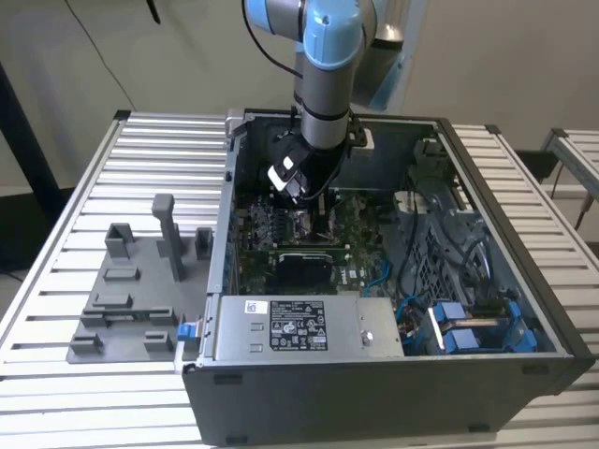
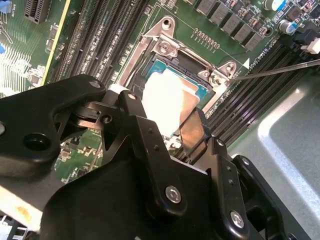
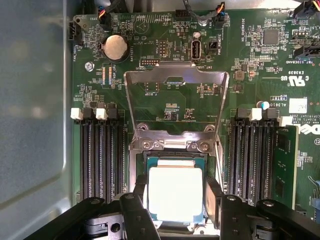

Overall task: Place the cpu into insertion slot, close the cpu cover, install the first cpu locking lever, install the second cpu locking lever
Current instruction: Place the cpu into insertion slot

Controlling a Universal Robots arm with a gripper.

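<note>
Silvery-tan and bright under the light, the cpu [image 3: 175, 194] sits pinched between the two black fingers [image 3: 141, 196] of the gripper [image 3: 175, 200], which is drawn narrow onto its opposite edges. The chip is right over the insertion slot [image 3: 170, 159]; whether it is fully seated there I cannot tell. In the second wrist view the cpu [image 2: 167, 102] shows the same grip, with the gripper [image 2: 162, 117] above it and the insertion slot [image 2: 197, 65] beneath. A thin metal rod [image 2: 280, 70] runs out from the socket's corner across the neighbouring slots.

The cpu cover [image 3: 145, 75] is swung open, standing off the socket on its hinge, green board visible through its window. Black memory slots [image 3: 100, 155] crowd both flanks of the socket, close to the fingers. A round coin battery [image 3: 115, 47] lies beyond the cover.

In the exterior view the arm [image 1: 328, 84] reaches down into the open computer case [image 1: 374, 393], with the gripper [image 1: 314, 217] low over the circuit board [image 1: 360, 234]. Taking the gripper as centre, the white-labelled grey box [image 1: 304, 327] is at six o'clock, blue connectors [image 1: 459, 327] at four o'clock, and a grey fixture [image 1: 131, 281] at eight o'clock on the slatted table [image 1: 159, 159].
</note>
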